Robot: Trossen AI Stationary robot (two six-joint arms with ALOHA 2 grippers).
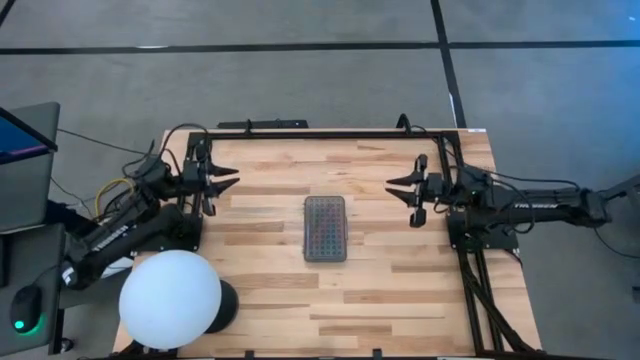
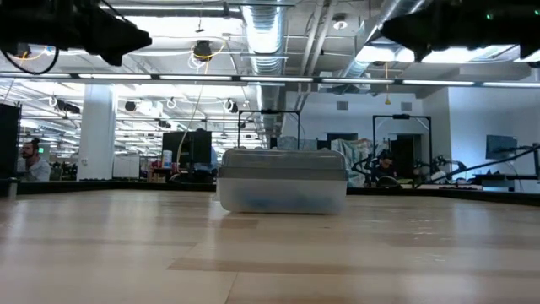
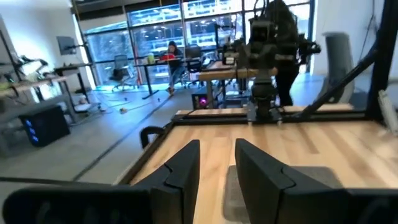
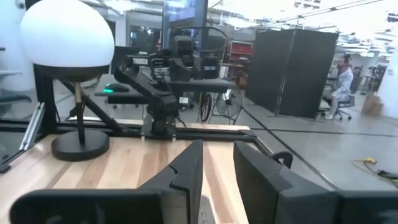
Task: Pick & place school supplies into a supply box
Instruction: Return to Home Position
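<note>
Dark six-joint left arm folded, level; its dark two-finger left gripper (image 1: 229, 180) raised, fingers slightly parted, empty. Dark right arm mirrors; right gripper (image 1: 394, 187) likewise parted.

You see a grey concrete floor (image 1: 300, 85) crossed by dark lines around the pale wooden plank table (image 1: 270, 270); behind it, silver ceiling ducts (image 2: 261, 34), long strip lights (image 2: 169, 78) and a white square column (image 2: 97, 131)

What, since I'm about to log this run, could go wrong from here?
The supply box lies closed mid-table, but no latch shows; it might spring open when lifted. The white globe lamp stands beside the left arm, so a wide swing could knock it. The right gripper is slightly parted on the opposite side.
</note>
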